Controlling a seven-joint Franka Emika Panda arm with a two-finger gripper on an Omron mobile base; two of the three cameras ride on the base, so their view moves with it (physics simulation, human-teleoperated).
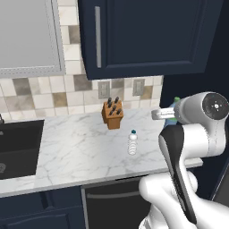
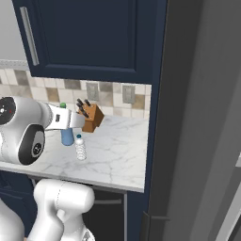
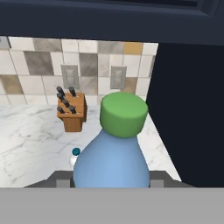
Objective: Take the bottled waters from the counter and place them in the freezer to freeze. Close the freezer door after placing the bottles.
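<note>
Two bottles concern you: your fingers [image 3: 109, 186] are closed on the blue-tinted, green-capped bottle [image 3: 114, 157] (gripped high, kept upright for carrying), while the clear blue-capped bottle [image 1: 132, 142] stands on the marble surface [image 1: 80, 147] near the knife block [image 1: 112, 114].

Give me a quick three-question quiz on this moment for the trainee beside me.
1. True or false: the gripper is shut on the blue-tinted plastic bottle with the green cap.
2. Which object stands nearest the tiled wall: A) wooden knife block, B) clear ribbed bottle with the blue cap, C) black sink?
3. Fill in: the clear ribbed bottle stands upright on the white-grey marble ____.

Key: 1 true; 2 A; 3 counter.
</note>
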